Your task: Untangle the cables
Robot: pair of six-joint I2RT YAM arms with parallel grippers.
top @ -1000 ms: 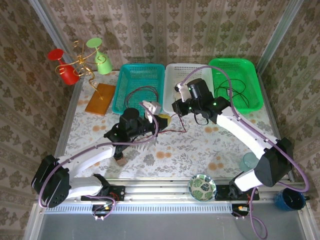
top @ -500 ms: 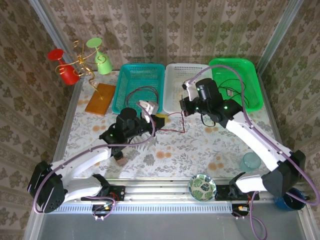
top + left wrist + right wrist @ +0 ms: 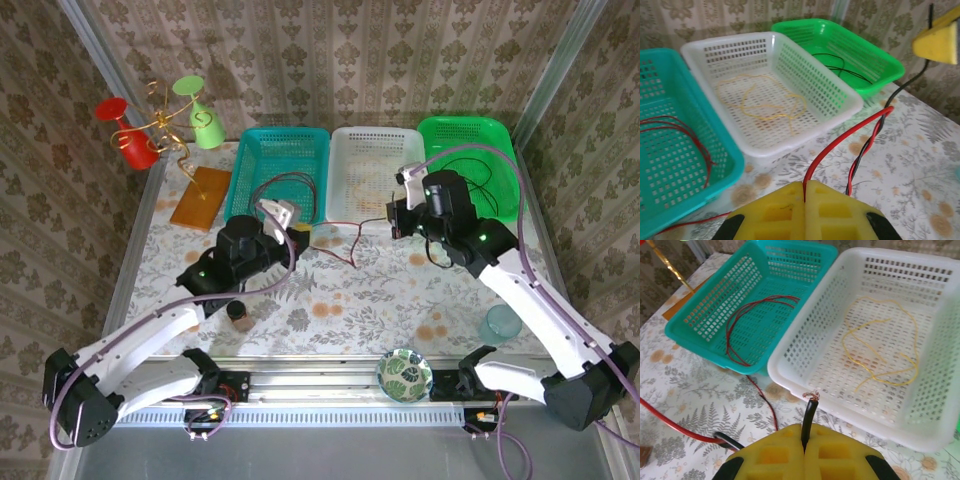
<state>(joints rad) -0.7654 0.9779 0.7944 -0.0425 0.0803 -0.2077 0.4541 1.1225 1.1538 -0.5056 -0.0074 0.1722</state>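
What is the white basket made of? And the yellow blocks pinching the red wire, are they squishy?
The white rectangular basket with holes looks like hard moulded plastic: smooth, glossy, an even grid of slots. The yellow block-shaped finger pads look like soft foam or rubber: matt, with square dimples; I can't be sure. The thin red wire seems plastic-coated, being shiny.

Red cable (image 3: 345, 225) between left arm (image 3: 160, 322) and right arm (image 3: 530, 290)
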